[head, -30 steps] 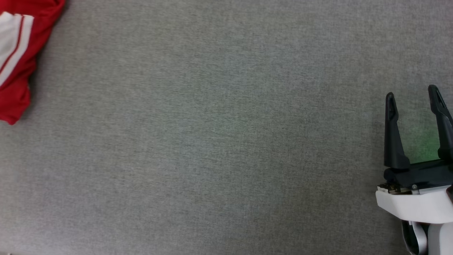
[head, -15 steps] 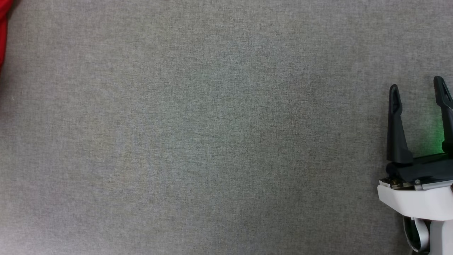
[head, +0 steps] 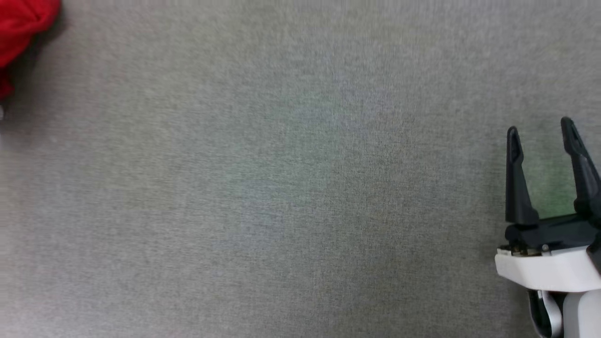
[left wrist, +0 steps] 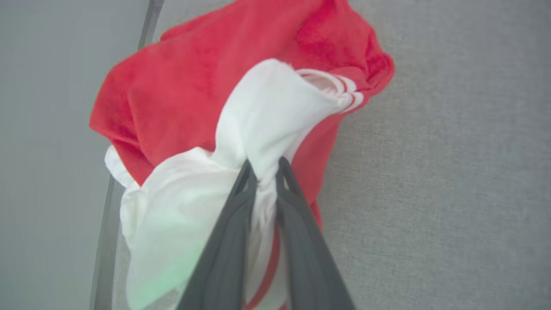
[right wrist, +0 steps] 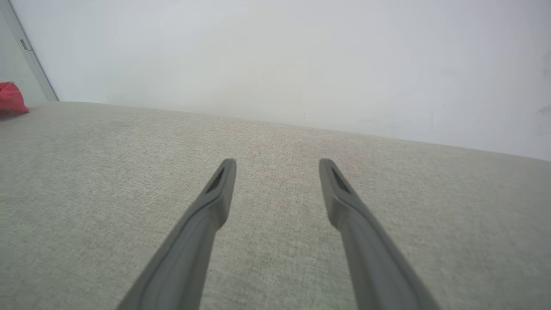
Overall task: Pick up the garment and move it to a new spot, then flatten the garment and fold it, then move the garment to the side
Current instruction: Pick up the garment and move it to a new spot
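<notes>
At the far left corner of the head view, the garment [head: 23,23] shows as a bunched red mass on the grey counter [head: 281,188], partly cut off by the picture's edge. Left wrist view: my left fingers [left wrist: 254,189] are pressed nearly together, pinching a twisted fold of the white sleeve [left wrist: 267,112]. White cloth with a red stripe runs down between them. The garment's red body is heaped beyond the fingertips and to their left, overlapping the dark strip along the counter's edge. Whether the cloth is clear of the counter I cannot tell. My right fingers [head: 514,150] stand at the near right of the head view, spread wide and holding nothing, well apart from the garment. Right wrist view: they point across the counter toward a pale wall [right wrist: 301,56], with a small red part of the garment at the far left.
</notes>
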You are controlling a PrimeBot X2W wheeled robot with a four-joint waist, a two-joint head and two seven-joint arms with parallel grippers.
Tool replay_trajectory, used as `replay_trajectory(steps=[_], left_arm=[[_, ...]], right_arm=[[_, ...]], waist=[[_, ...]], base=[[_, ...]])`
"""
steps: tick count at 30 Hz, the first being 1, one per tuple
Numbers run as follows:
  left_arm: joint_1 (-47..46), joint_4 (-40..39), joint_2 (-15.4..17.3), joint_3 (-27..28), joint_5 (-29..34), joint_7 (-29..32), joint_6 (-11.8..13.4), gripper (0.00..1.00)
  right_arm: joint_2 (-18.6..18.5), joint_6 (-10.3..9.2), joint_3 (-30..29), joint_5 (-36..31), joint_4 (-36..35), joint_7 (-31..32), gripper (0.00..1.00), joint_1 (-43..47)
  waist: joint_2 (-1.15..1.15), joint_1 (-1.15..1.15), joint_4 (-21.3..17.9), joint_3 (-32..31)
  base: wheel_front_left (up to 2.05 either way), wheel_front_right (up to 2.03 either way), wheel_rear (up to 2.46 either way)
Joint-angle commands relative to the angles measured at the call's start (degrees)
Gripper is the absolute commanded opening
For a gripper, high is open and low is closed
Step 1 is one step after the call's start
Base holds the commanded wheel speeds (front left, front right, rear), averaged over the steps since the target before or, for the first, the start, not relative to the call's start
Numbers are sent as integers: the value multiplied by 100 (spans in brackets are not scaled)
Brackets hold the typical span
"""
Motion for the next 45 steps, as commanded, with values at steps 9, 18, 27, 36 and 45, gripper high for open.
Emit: replay_trajectory(steps=[9,18,27,36,45], left_arm=[[-762,-1091,159,-882,309,8,0,0],[-1230,-1862,-296,-1554,489,110,-1,0],[-1500,-2523,-1093,-2402,546,54,-1,0],[-1678,-2957,-1993,-3357,283,-185,-1,0],[-1109,-2576,-2204,-4312,238,-344,-1,0]], right_arm=[[54,-2,-7,290,260,-10,100,394],[55,-2,-25,557,354,-10,100,643],[55,-2,-54,744,420,-10,100,753],[55,-2,-149,917,454,-10,100,835],[54,-2,-119,996,454,-10,100,597]], waist=[[0,0,46,-1354],[0,0,-324,-1841],[0,0,-1003,-2063],[0,0,-1565,-2006],[0,0,-1732,-1594]], base=[[0,0,0],[0,0,0],[0,0,0],[0,0,0],[0,0,0]])
